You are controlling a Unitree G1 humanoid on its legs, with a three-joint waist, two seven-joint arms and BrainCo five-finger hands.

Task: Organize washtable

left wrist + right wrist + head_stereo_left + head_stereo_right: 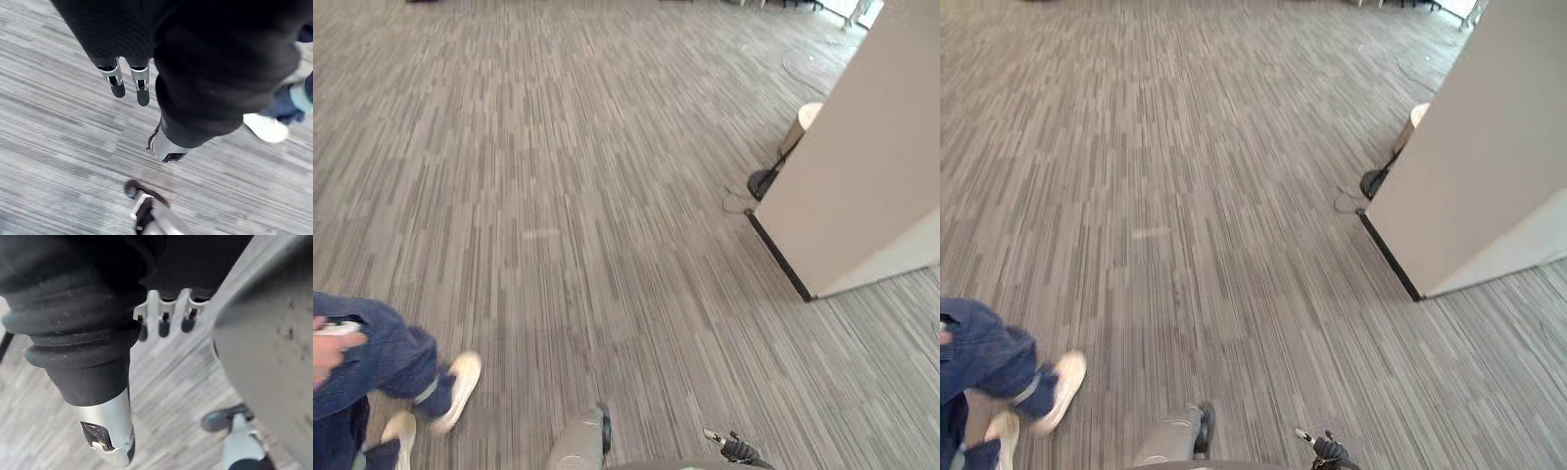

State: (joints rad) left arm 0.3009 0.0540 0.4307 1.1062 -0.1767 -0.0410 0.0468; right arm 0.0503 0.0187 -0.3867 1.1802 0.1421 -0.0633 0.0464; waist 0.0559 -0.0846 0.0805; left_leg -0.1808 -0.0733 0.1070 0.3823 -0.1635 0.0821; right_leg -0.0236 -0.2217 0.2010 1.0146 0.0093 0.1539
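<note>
Well, the left hand (142, 78) hangs with fingers (116, 82) straight, holding nothing; the right hand (162, 308) is likewise relaxed and empty. Beyond the fingertips lies flat, finely striped grey carpet (58, 147), with a person's white shoe (266, 128) past the left thumb (166, 147). Where the washtable stands, I cannot tell.

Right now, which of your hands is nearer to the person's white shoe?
Left. The left hand hangs over the carpet with the white shoe close by. The shoe lies on the robot's left side, so the right hand is probably farther away.
</note>
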